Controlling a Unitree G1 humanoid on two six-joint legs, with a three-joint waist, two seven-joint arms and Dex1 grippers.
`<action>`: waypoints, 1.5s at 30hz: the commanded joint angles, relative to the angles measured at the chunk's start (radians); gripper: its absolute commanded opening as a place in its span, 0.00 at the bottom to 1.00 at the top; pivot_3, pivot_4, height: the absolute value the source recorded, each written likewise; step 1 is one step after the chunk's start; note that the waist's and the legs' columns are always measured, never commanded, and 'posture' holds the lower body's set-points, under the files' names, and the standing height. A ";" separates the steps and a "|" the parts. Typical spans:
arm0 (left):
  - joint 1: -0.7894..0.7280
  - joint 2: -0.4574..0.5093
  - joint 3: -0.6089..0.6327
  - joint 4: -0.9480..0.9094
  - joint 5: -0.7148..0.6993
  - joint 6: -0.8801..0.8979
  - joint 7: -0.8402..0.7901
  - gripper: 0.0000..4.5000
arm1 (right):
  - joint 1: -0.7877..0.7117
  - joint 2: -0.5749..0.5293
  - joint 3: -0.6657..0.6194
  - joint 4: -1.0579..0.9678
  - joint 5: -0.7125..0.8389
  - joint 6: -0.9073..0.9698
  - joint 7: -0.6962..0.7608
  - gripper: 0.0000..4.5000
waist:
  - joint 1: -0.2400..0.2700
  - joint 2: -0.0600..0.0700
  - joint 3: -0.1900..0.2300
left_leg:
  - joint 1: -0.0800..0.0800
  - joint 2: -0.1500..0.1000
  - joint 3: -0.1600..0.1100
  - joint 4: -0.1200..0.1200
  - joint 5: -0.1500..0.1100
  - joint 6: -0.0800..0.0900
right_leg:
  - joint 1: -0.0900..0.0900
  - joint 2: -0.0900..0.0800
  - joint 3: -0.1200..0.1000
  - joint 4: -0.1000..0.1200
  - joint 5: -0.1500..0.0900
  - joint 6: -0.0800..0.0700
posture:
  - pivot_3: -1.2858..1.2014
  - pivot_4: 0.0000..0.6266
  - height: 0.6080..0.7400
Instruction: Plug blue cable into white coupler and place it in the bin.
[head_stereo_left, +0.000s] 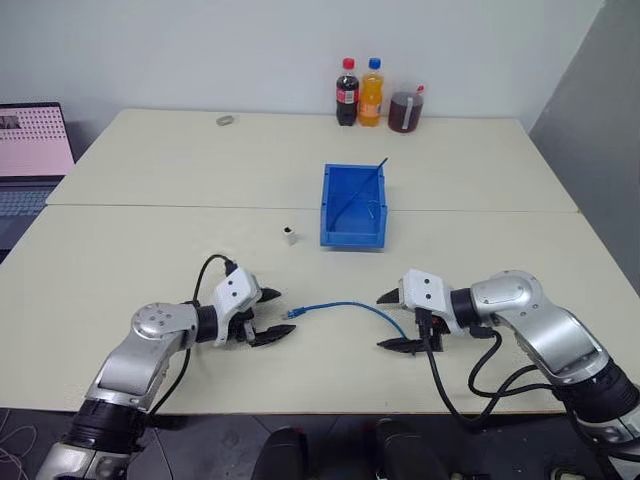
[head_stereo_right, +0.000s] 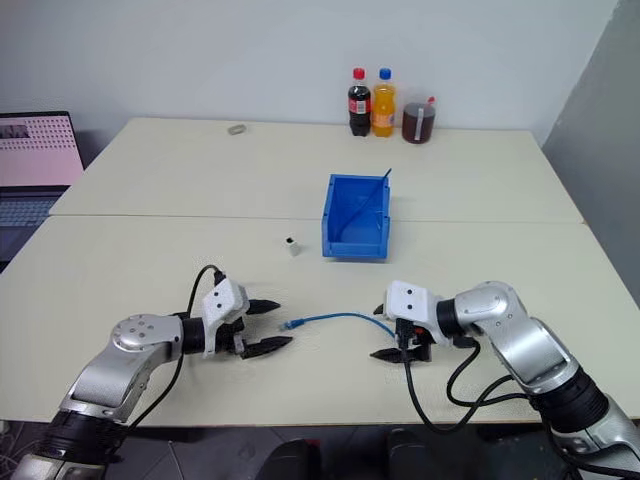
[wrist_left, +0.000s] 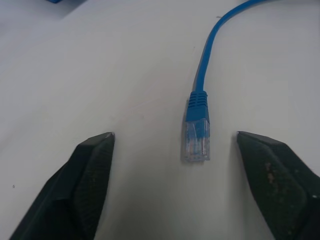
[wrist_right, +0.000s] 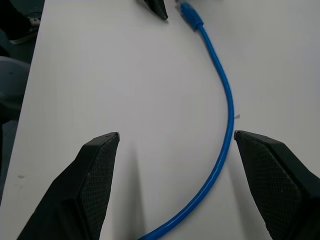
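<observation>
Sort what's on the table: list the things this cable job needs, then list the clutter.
Needed for the job:
- blue cable, lying loose on the table
- white coupler, standing beside the bin
- bin

Just lying about:
- two bottles and a jug at the far edge
- laptop
- small round object

The desk is smooth, matt and cream. The cable has a glossy blue sheath, a ribbed boot and a clear plastic plug. The bin is shiny blue plastic. Both tools' fingers are matt black with fine-textured inner faces.
</observation>
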 joint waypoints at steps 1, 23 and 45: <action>0.011 0.028 -0.048 -0.026 0.025 0.041 -0.035 0.66 | 0.006 -0.010 -0.041 -0.063 0.021 0.027 -0.027 0.87 | 0.000 0.000 0.000 | 0.000 0.000 0.001 0.000 0.000 0.000 | 0.000 0.000 0.001 0.000 0.000 0.000 | 0.52 0.24 1.00; -0.001 -0.052 0.048 -0.197 -0.177 0.247 0.015 0.06 | 0.157 0.084 -0.272 -0.242 0.369 0.311 -0.148 0.87 | 0.001 0.000 0.000 | 0.000 0.000 -0.001 0.000 0.000 0.000 | 0.001 -0.001 0.001 0.000 0.000 0.000 | 0.52 0.24 1.00; -0.131 -0.196 0.224 -0.313 -0.675 0.633 0.173 0.06 | 0.101 0.468 -0.483 -0.135 0.805 0.474 -0.590 0.87 | -0.002 -0.001 0.000 | 0.000 0.000 -0.003 0.000 0.000 0.000 | 0.002 0.001 0.002 0.000 0.000 0.001 | 0.52 0.24 1.00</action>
